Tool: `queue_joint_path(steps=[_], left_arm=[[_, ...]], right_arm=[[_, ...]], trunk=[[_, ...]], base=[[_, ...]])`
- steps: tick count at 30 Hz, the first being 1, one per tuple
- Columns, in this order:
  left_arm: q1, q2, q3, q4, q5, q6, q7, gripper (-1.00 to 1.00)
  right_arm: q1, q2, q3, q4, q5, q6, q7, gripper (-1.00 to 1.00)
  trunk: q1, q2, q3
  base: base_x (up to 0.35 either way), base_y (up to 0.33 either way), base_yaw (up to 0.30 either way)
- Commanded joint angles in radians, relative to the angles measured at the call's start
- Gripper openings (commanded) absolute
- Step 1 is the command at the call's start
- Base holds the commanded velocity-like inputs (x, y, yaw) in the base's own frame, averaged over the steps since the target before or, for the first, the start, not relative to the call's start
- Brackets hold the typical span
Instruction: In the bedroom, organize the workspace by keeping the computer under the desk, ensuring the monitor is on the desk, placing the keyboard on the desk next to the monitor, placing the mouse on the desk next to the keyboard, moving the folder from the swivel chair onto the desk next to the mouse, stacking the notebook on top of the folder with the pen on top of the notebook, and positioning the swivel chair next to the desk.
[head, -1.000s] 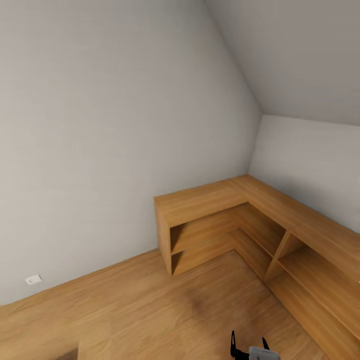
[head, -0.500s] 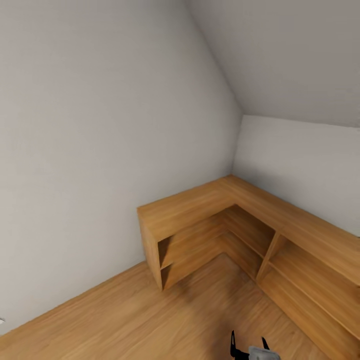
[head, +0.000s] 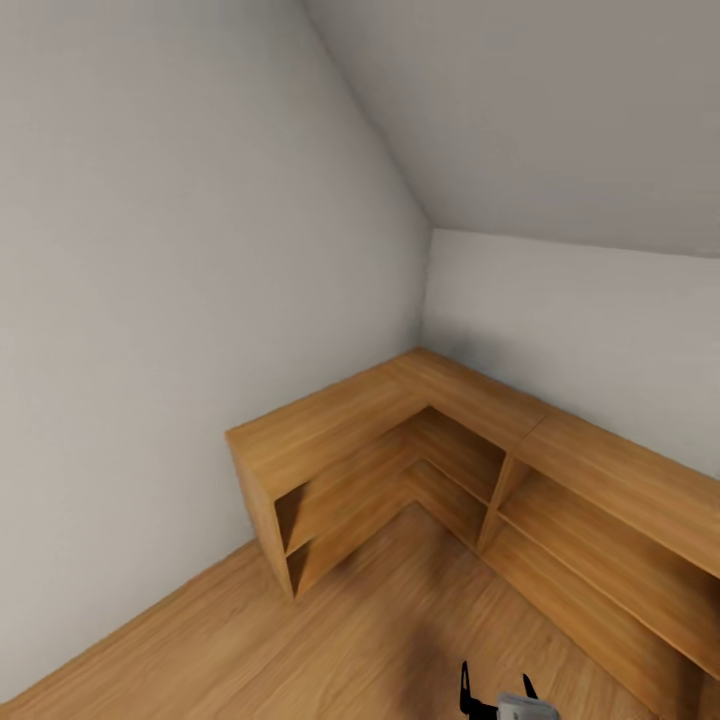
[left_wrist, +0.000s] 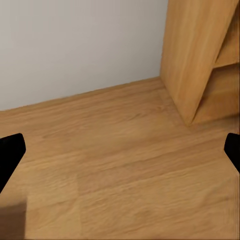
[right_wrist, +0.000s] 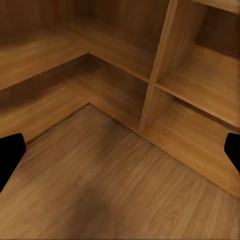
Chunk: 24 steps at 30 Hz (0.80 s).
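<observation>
Looking out from the head view, we've got a corner of the bedroom (head: 180, 250): grey walls, a sloped ceiling (head: 560, 110) coming down at the right, and a light wooden plank floor (head: 330, 650); an L-shaped run of low wooden cabinets (head: 400, 450) wraps the corner, open shelves facing the room; at the bottom edge a gripper (head: 495, 695) pokes into frame, two dark fingertips apart with a grey body behind them, and which arm it belongs to I cannot tell.

Over to the left wrist view: the left gripper (left_wrist: 120, 150) has its black fingertips (left_wrist: 10, 155) out at opposite edges of the picture, so the fingers are spread wide with nothing but bare floor between them; the end panel of the cabinet (left_wrist: 197, 55) stands ahead and to one side, meeting the grey wall (left_wrist: 80, 45).

Now the right wrist view: the right gripper (right_wrist: 120, 155) is likewise spread wide, black fingertips (right_wrist: 10, 152) at either edge, floor between them; ahead sits the inner corner of the cabinets, with an upright divider (right_wrist: 160, 65) and shelves beside it.
</observation>
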Motion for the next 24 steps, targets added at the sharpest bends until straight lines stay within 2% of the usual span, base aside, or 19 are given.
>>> queue_joint_path(steps=[1, 17, 24], left_arm=[[-0.001, 0.0, -0.008, 0.0, 0.001, -0.002, 0.009, 1.0], [-0.001, 0.0, -0.009, -0.001, 0.001, 0.003, 0.009, 1.0], [-0.001, 0.0, -0.009, -0.001, 0.001, 0.003, 0.009, 1.0]], right_arm=[[-0.001, 0.001, 0.008, 0.002, -0.001, -0.001, -0.006, 1.0], [-0.001, 0.001, 0.008, 0.002, -0.001, -0.001, 0.003, 1.0], [-0.001, 0.001, 0.008, 0.002, -0.001, -0.001, 0.003, 1.0]], trunk=[[0.001, -0.002, -0.002], [0.001, -0.002, -0.002], [0.001, -0.002, -0.002]], base=[[0.292, 0.0, -0.293], [0.322, 0.003, -0.294], [0.324, 0.13, -0.295]])
